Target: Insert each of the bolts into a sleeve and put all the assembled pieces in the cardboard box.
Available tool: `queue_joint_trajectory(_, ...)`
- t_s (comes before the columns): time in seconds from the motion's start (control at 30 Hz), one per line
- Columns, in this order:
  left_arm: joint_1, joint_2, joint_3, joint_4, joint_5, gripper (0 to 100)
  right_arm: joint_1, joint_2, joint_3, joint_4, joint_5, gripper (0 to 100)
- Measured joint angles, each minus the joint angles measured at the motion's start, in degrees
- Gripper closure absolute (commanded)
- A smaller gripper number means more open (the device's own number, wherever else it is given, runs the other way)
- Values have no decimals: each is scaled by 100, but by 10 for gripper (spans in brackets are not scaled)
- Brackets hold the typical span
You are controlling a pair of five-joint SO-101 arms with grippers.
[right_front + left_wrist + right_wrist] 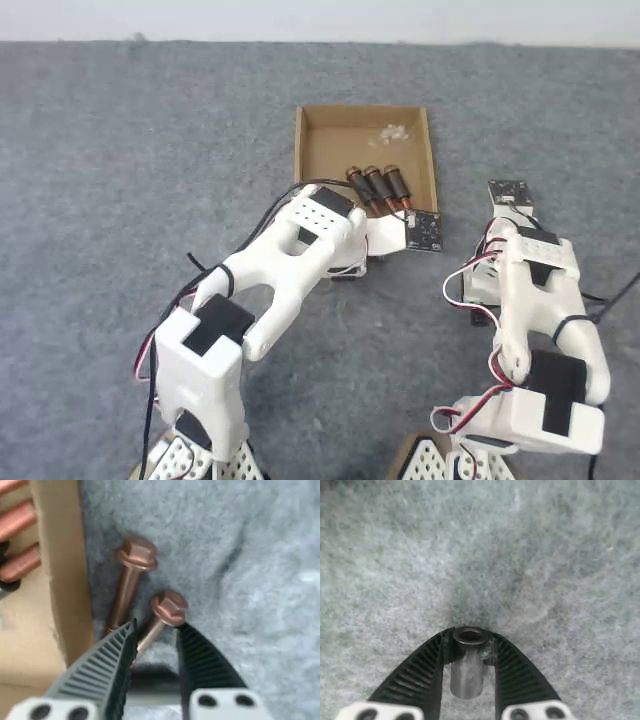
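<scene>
Two copper bolts lie on the grey carpet just outside the cardboard box (pixel 55 580). My left gripper (pixel 157 629) is open, and the shank of the nearer bolt (pixel 167 609) lies between its fingers. The other bolt (pixel 134 560) rests closer to the box wall. My right gripper (pixel 468 637) is shut on a dark metal sleeve (pixel 468 667), held over bare carpet with its bore showing. In the high view the cardboard box (pixel 310 150) holds three assembled pieces (pixel 375 187). The left arm (pixel 300 250) ends at the box's near edge, and the right arm (pixel 535 280) stands to the right of it.
Grey carpet covers the whole table, with open room to the left of and behind the box. Cables loop beside both arms. The ends of the assembled pieces (pixel 20 520) show inside the box in the left wrist view.
</scene>
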Motion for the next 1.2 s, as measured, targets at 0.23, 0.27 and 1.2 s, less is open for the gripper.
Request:
queue_joint_trajectory(0.23, 105, 0, -79, 571, -246, 948, 0, 0, 0, 0, 44, 992)
queue_joint_trajectory(0.27, 123, 0, -79, 624, -246, 948, 0, 0, 0, 0, 53, 992)
queue_joint_trajectory(1.2, 404, 53, -70, 466, 1134, 875, 0, 0, 0, 0, 62, 992)
